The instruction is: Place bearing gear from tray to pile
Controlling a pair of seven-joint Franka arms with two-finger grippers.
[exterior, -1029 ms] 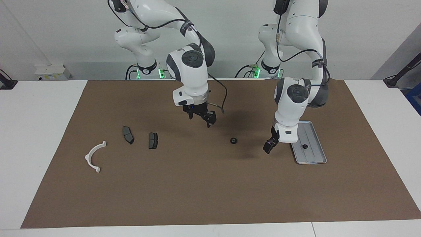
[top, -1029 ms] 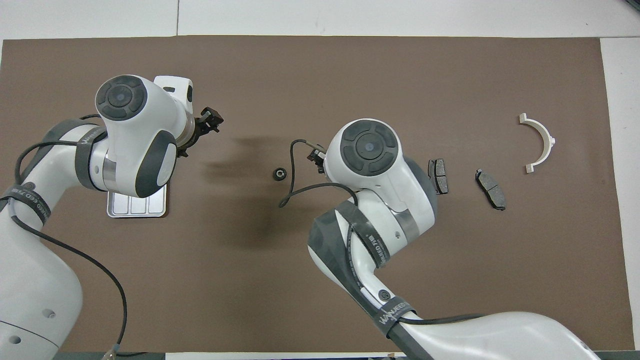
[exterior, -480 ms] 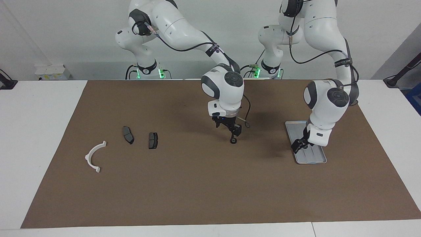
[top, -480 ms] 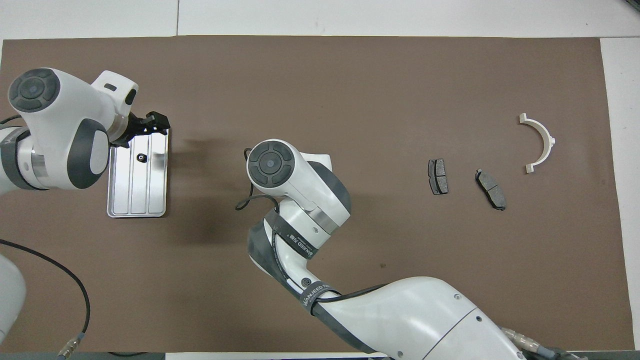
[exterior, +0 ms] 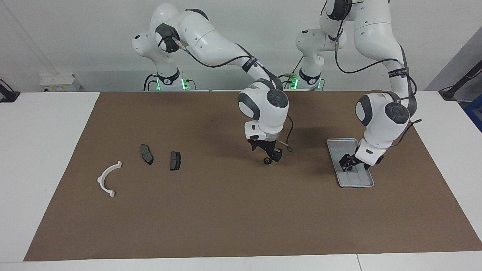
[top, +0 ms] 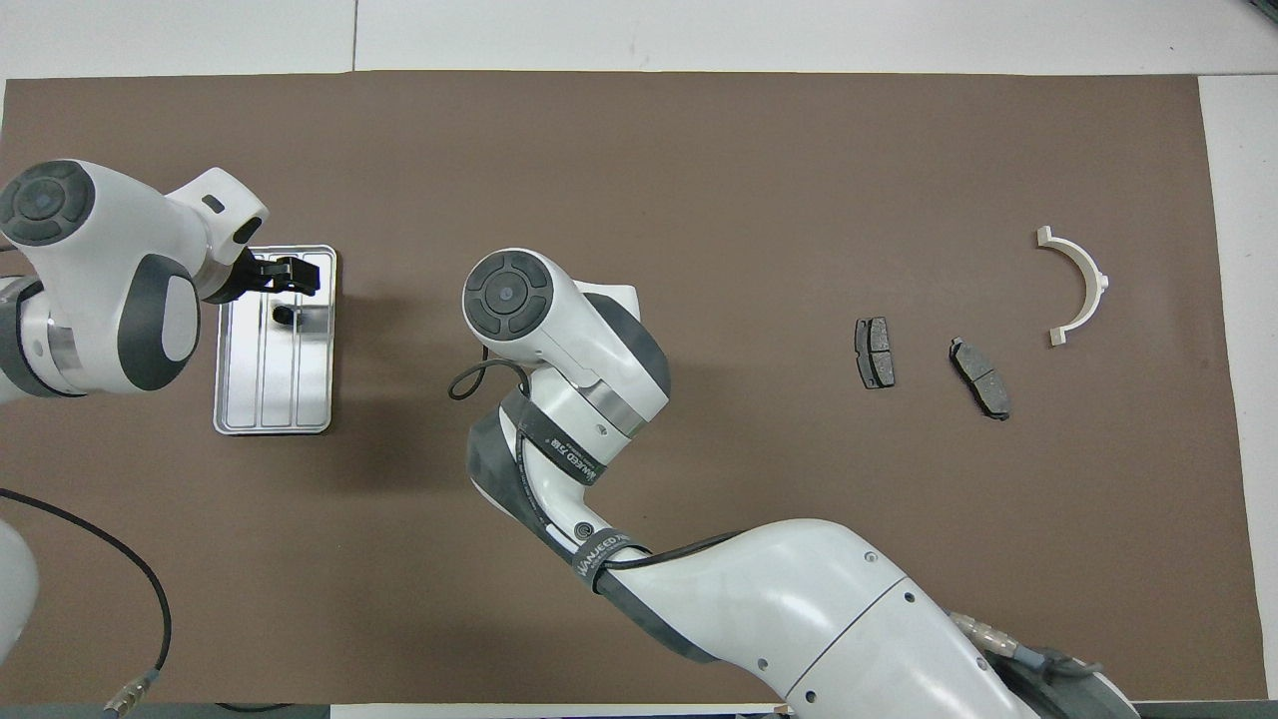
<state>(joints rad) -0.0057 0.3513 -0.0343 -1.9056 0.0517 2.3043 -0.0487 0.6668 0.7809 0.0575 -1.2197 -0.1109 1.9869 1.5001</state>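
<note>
**A:** Start at the right arm's end of the table. What's there?

**B:** The pile: a white bracket (exterior: 107,180) and two dark pads (exterior: 146,154) (exterior: 175,160), lying apart from one another on the brown mat (exterior: 226,226). No gear is among them yet.

**A:** And mid-table?

**B:** The right end effector (exterior: 269,157) is down at a small black bearing gear (exterior: 267,162) that sits on the mat, well apart from the pile and from the tray. Whether it has a hold on it I cannot tell.

**A:** The risk there?

**B:** The gear is tiny and round. If the end effector closes off-centre, I'd expect the gear to squirt sideways or roll away. A weak pinch could drop it on the way to the pile, and a careless set-down could knock the pads.

**A:** And at the left arm's end?

**B:** The left end effector (exterior: 348,164) is low over the tray (exterior: 357,183), about where the overhead view shows a second gear (top: 283,316) lying in it. It is open.

**A:** Danger?

**B:** It could come down too hard and press on the tray or shove it. The gear might also slide along the ridges and out of reach.
</note>
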